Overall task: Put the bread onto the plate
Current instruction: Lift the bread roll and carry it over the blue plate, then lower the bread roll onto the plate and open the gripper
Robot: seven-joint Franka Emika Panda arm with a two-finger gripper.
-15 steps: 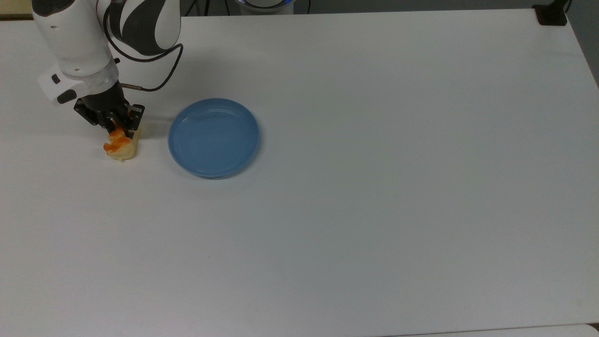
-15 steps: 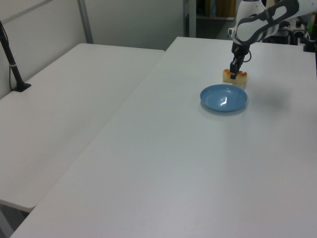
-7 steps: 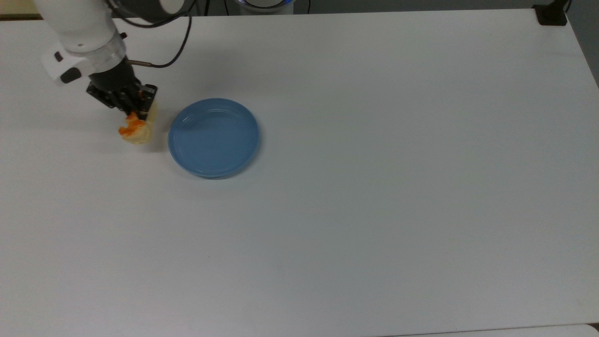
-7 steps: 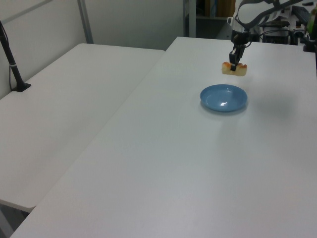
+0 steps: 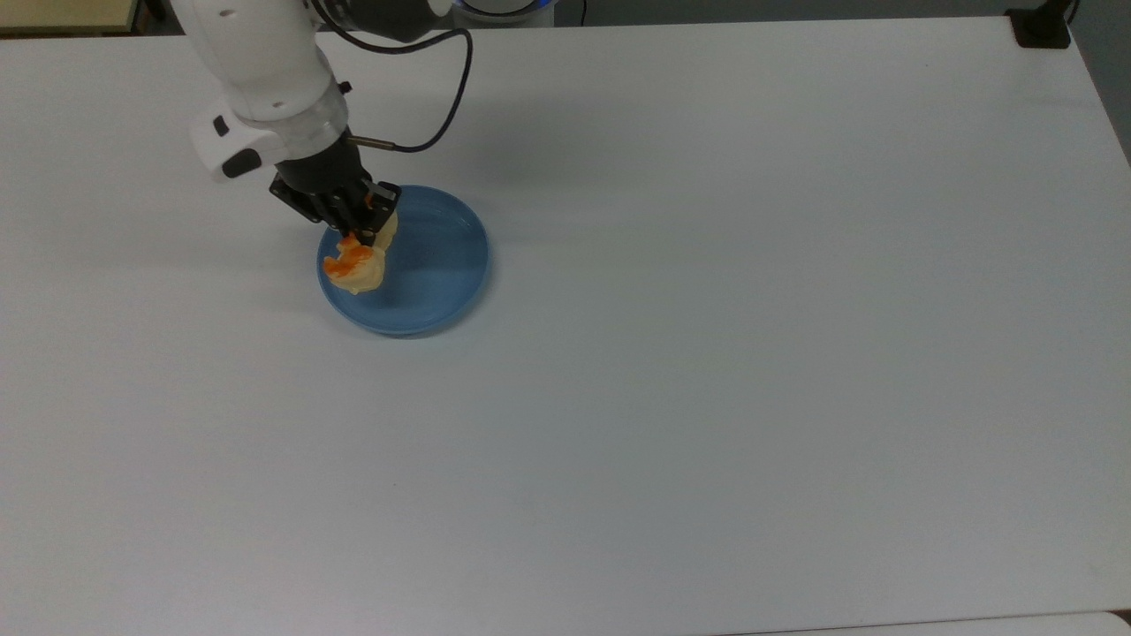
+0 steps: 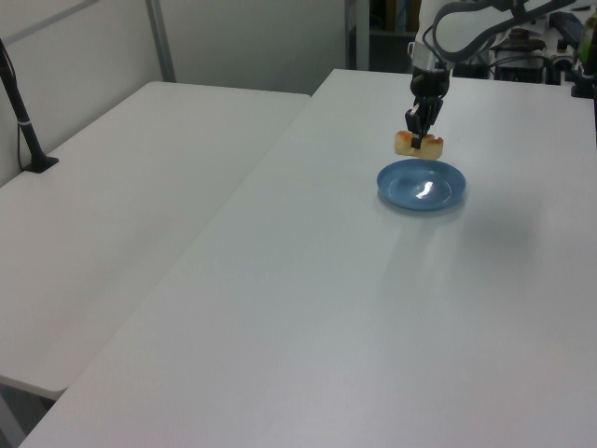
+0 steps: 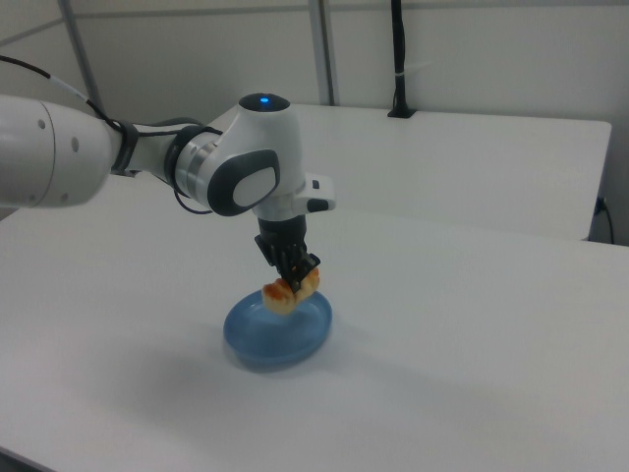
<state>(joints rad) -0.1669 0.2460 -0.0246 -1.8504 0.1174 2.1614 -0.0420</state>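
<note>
The gripper (image 5: 358, 231) of the white arm (image 5: 265, 79) pointed downward and was pinched on the bread (image 5: 360, 261), its two dark fingers (image 5: 346, 212) clamped across the bun's middle. In the top view, the bread appeared over the left portion of the blue plate (image 5: 442, 265), near the rim on the top view's left, with its orange glazed patches facing up and its pale-yellow body below them. In the left view, the gripper (image 6: 420, 133) carried the bread (image 6: 419, 145) clear of the plate (image 6: 422, 185); the bun hung above the plate's far edge, with a visible gap between its underside and the blue surface. In the right view, the gripper (image 7: 292, 276) descended from the rounded wrist housing (image 7: 257, 162), and the bread (image 7: 288, 292) sat low over the plate (image 7: 277, 335), toward the plate's rear part; whether bun and plate touched could not be told from this angle. The plate rested flat on the white table (image 5: 707, 353), in the top view's upper left quarter. A black cable (image 5: 442, 97) looped from the arm down to the wrist in the top view. A second white table (image 6: 121, 187) stood alongside on the left view's left, bearing a black post (image 6: 20, 112) at its far side; a similar post (image 7: 398, 59) rose at the back of the right view.
</note>
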